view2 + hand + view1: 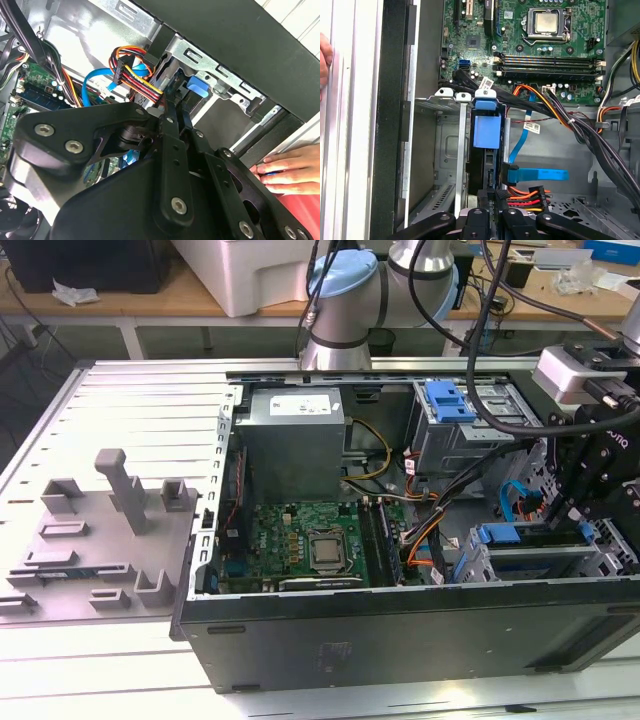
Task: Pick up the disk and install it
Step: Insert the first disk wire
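Observation:
The disk [510, 534] stands on edge in a slot of the grey drive cage [478, 568] at the case's front corner, on the exterior view's right. Its blue carrier frame [486, 131] faces up, with the dark drive body under it. My gripper [552, 518] hangs over the cage at the disk's cable end. In both wrist views its black fingers [490, 207] lie close together, shut, with their tips against that end [176, 107]. The blue carrier tab [198, 86] sits just past the tips.
A blue data cable [540, 174] and an orange-red power plug [522, 194] lie beside the fingers. The motherboard [310, 540], power-supply box [292, 440] and a second cage with a blue latch [450, 405] share the open case. A hand [285, 167] rests on the white table beside the case.

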Action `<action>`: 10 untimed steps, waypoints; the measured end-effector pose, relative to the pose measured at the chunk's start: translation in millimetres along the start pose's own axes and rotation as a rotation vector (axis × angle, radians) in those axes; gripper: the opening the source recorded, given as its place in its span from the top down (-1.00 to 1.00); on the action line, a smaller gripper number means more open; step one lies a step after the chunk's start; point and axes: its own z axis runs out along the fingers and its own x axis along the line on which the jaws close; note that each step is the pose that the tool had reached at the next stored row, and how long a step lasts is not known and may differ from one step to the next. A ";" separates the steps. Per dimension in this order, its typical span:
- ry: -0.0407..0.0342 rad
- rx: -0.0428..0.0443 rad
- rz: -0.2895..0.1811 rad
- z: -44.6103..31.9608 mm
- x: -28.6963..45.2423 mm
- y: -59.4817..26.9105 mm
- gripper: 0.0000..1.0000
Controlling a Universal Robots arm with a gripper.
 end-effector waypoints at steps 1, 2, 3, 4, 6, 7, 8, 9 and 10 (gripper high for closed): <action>0.0000 0.0000 0.000 0.0 0.0 0.0 0.66; 0.0000 0.0000 0.000 0.0 0.0 0.0 0.66; 0.0001 -0.0001 0.000 0.0 0.0 0.0 0.66; 0.0000 0.0000 0.000 0.0 0.0 0.0 0.66; 0.0001 0.0000 0.000 0.0 0.0 0.0 0.66; -0.0001 0.0000 0.000 0.1 0.0 0.0 0.66; 0.0001 -0.0001 0.000 0.1 0.0 0.0 0.64; -0.0003 0.0000 0.000 0.2 0.0 0.0 0.64; -0.0003 0.0000 0.000 0.2 0.0 0.1 0.40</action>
